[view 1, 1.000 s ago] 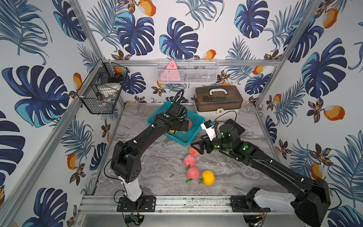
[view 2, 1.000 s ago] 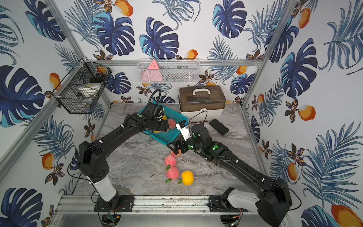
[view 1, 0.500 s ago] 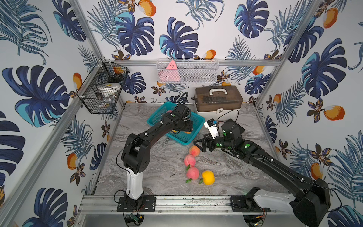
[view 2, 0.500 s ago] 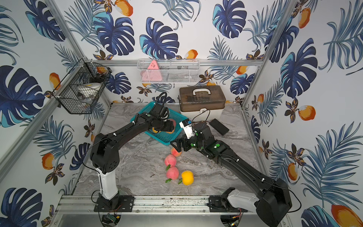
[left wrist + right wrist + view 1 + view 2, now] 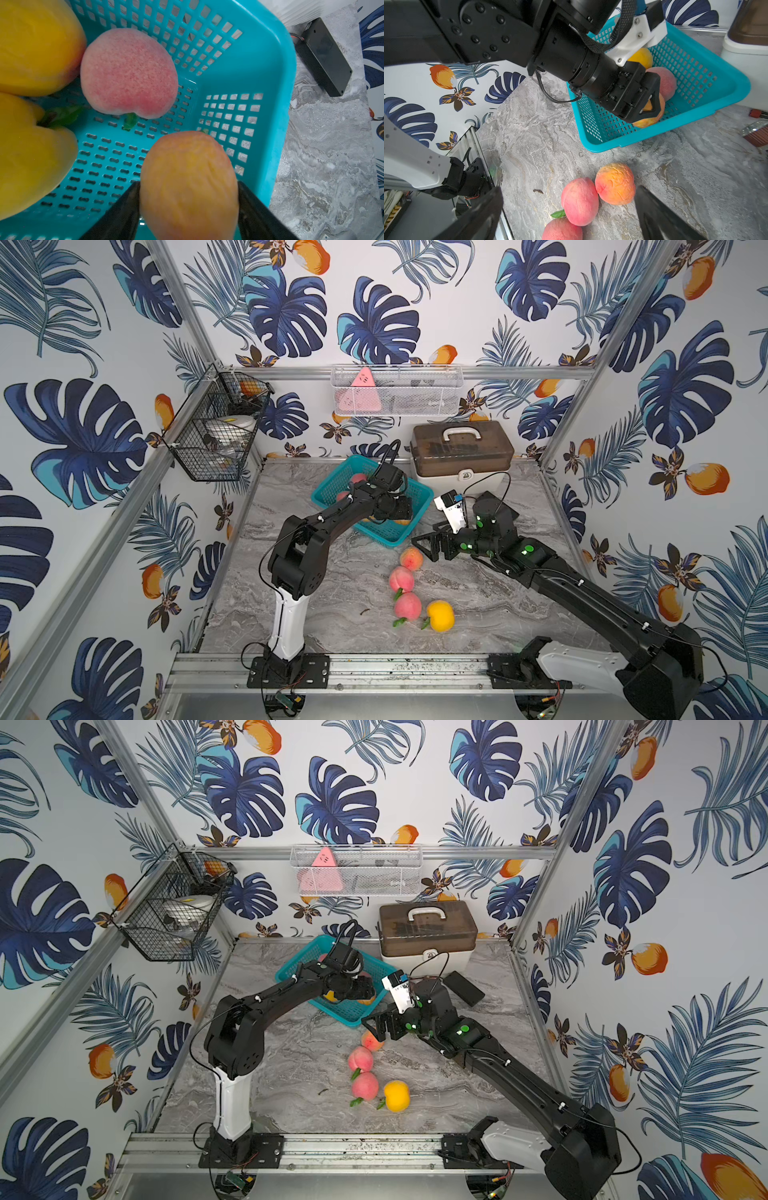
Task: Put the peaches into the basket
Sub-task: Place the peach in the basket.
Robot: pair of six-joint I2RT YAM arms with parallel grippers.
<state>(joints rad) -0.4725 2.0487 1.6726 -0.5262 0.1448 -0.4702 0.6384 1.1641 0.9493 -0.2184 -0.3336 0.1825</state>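
The teal basket (image 5: 332,485) (image 5: 299,965) stands at the back middle of the table. My left gripper (image 5: 409,510) (image 5: 188,184) reaches into its right end, shut on an orange-yellow peach (image 5: 188,187) (image 5: 654,118) held low inside. A pink peach (image 5: 128,72) and two yellow peaches (image 5: 35,45) lie in the basket beside it. On the table in front lie an orange-pink peach (image 5: 410,558), two pink ones (image 5: 401,578) (image 5: 407,605) and a yellow one (image 5: 440,615). My right gripper (image 5: 424,549) (image 5: 568,190) hangs open well above the orange-pink peach (image 5: 614,184).
A brown-lidded white case (image 5: 461,448) stands at the back, to the right of the basket. A flat black box (image 5: 463,988) lies to the basket's right. A black wire rack (image 5: 216,435) hangs on the left wall and a white mesh tray (image 5: 395,389) on the back wall.
My left gripper has carried the orange-yellow peach from the basket's middle toward its right end, and the left elbow has swung in. The right gripper has barely moved.
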